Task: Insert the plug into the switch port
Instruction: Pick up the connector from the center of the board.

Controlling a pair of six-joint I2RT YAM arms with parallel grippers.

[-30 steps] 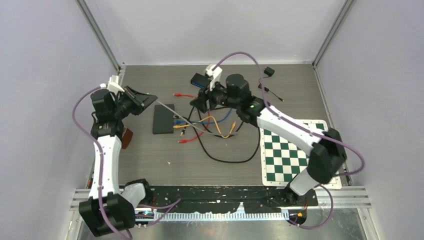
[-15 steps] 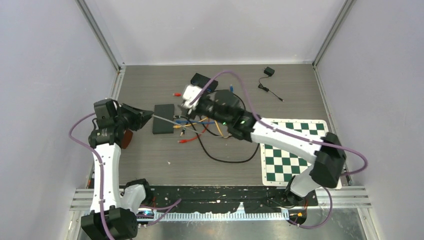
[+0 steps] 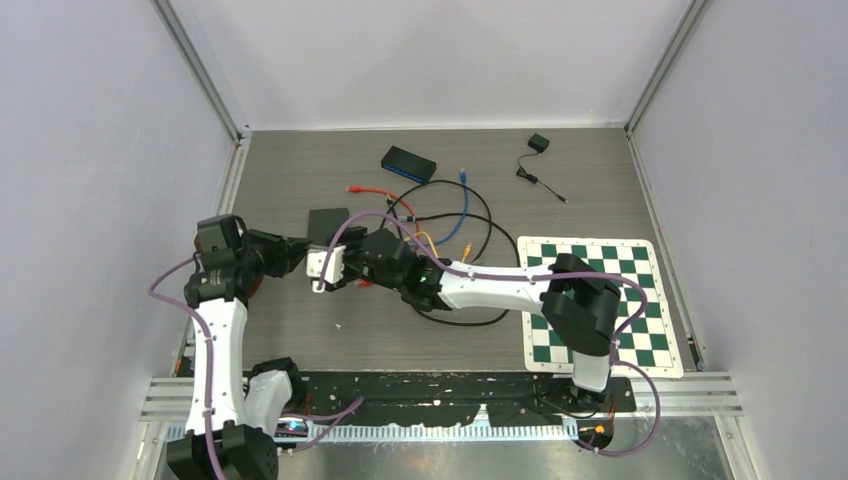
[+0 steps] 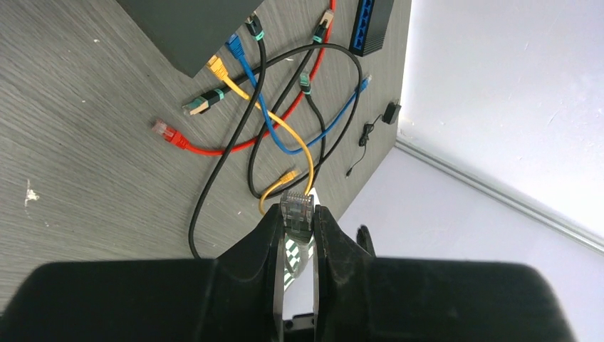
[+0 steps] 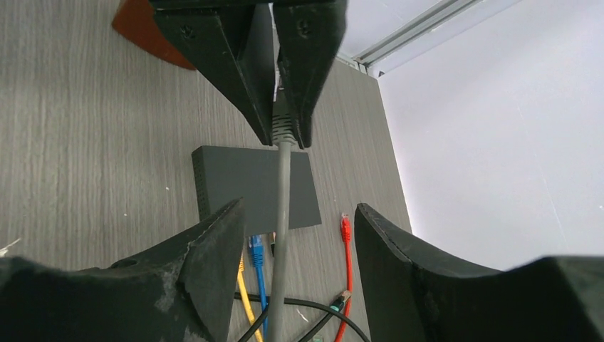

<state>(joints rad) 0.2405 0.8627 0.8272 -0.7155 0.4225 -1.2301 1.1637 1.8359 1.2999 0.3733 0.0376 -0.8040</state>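
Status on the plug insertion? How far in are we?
Done: the plug is picked up, pinched in the shut left gripper with its clear tip sticking out.
In hand: the open right gripper straddles the grey cable close to that grip, not clamping it.
Left: the plug is not in the switch. It needs lining up with a port and pushing in.

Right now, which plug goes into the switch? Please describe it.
Find the dark box at the table's left, then the left tool beside it. The plug pinched in that tool is clear, on a grey cable; all others end red, blue, yellow or black cables.
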